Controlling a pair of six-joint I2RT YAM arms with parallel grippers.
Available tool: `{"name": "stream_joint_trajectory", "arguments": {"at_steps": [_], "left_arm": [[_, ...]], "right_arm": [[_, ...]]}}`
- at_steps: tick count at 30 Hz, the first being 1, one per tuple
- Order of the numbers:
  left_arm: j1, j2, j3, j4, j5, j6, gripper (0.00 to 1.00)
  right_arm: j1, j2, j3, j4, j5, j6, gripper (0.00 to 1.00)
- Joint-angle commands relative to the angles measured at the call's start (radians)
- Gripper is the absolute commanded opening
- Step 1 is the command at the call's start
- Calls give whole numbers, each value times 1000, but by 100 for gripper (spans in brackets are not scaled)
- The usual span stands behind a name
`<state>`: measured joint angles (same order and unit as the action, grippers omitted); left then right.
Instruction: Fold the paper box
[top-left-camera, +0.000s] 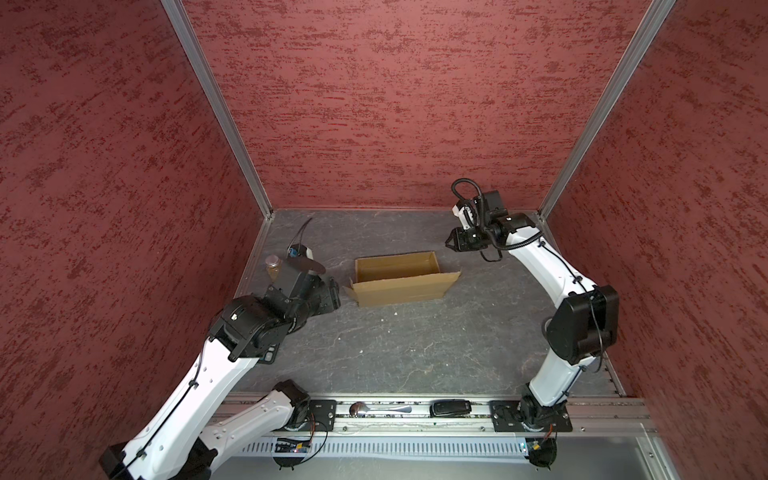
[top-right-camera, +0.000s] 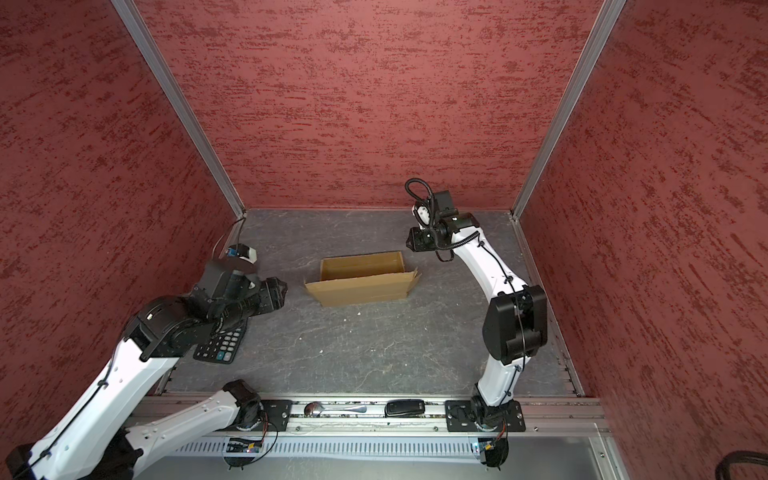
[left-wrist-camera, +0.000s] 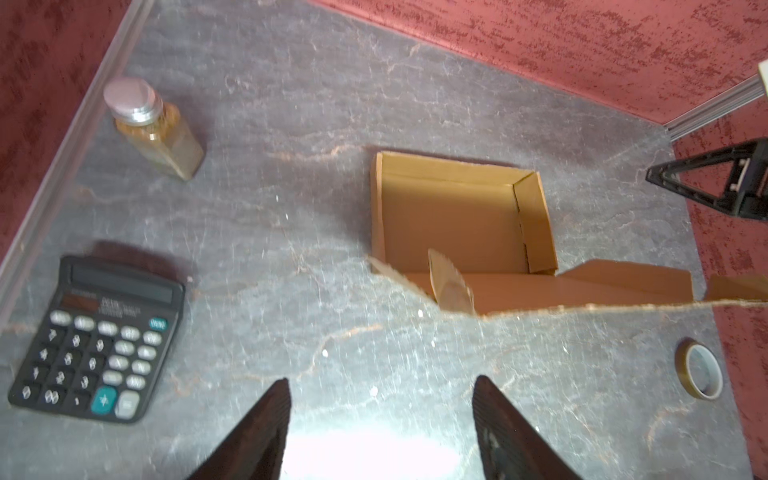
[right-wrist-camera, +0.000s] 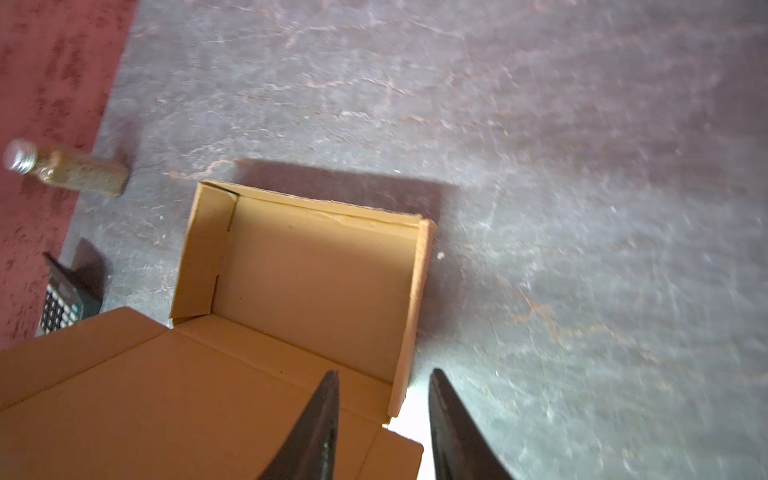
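The paper box (top-left-camera: 399, 289) sits at 3 o'clock from the wide left gripper (top-left-camera: 336, 293) and at 8 o'clock from the narrower right gripper (top-left-camera: 449, 243). Both are empty.

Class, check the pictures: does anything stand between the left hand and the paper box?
Nothing visible does. Only bare table lies between the left hand and the paper box; the calculator, jar and tape roll sit aside.

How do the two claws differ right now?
The left gripper gapes wide; the right gripper stands narrower. The left gripper is over bare table beside the paper box; the right gripper hangs by the box's opposite end. Both hold nothing.
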<state>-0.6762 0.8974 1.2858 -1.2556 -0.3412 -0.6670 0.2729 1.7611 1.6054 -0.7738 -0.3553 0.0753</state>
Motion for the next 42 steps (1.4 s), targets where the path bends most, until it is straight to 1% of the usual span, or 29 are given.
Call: {"name": "stream_joint_trajectory", "arguments": {"at_steps": [1,5,7,10,12,14,17,20,22,26,28,35,42], "left_arm": [[-99,-3,-46,-121,-102,-180,65],[-244,11,-137,-120,-143,-344,56],[-316,24,-174,-116,-172,-427,52],[-398,50,-220,-80,-211,-525,47],[-426,70,-251,-30,-234,-554,46],[-429,92,-272,27,-246,-557,44],[-416,125,-292,102,-263,-527,42],[-379,140,-317,207,-245,-461,42],[-329,129,-353,323,-193,-392,43],[-235,122,-421,483,-98,-313,43],[-206,139,-433,524,-71,-288,43],[-152,213,-444,645,-2,-237,44],[-102,269,-430,709,34,-195,46]], "right_arm": [[-3,-28,-36,115,-97,-58,28],[-3,-25,-73,134,-136,-116,20],[-3,-24,-92,144,-154,-139,18],[-4,-30,-130,192,-200,-144,18],[-4,-25,-136,204,-228,-143,17],[-3,-21,-142,215,-240,-138,17],[-3,-26,-160,216,-255,-141,16],[-3,-42,-191,228,-262,-143,16],[-4,-51,-204,229,-270,-143,16],[-3,-57,-220,226,-286,-141,16],[-2,-60,-229,229,-288,-139,16],[0,-65,-243,208,-286,-143,16],[12,-76,-263,202,-284,-148,16]]}}
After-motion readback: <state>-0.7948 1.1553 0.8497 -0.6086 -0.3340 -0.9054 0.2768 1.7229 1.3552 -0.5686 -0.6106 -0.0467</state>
